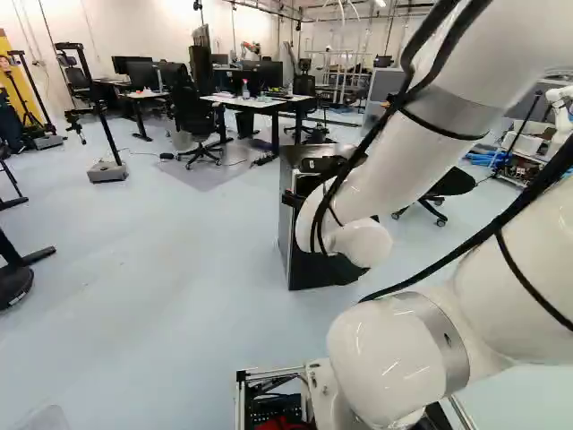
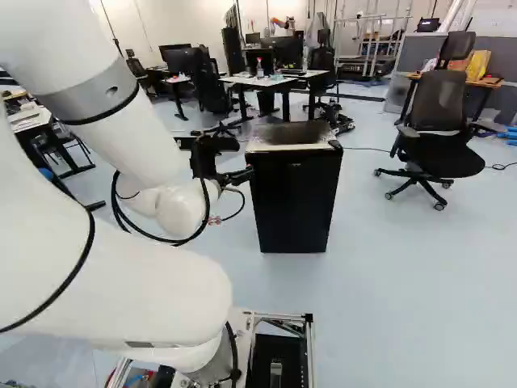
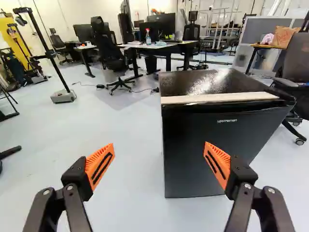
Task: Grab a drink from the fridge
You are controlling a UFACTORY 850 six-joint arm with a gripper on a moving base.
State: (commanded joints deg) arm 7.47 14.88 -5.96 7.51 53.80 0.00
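Note:
A small black fridge (image 2: pixel 295 198) stands on the floor ahead of the arm, its door looking closed and its inside hidden. In the right base view, my gripper (image 2: pixel 241 175) is at the fridge's upper left edge; the arm covers much of the fridge in the left base view. From the wrist, the gripper (image 3: pixel 159 145) stands wide open with nothing between its orange pads. The fridge (image 3: pixel 207 150) lies ahead of it, mostly toward the right finger, and a pale strip runs along its top front edge. No drink can be made out in the fridge.
An office chair (image 2: pixel 436 145) stands right of the fridge in the right base view. Behind are a desk (image 3: pixel 159 47) with monitors and a bottle (image 3: pixel 148 37), and more chairs. A stand with a heavy base (image 1: pixel 107 172) is at the left; another robot (image 1: pixel 561 112) shows far right.

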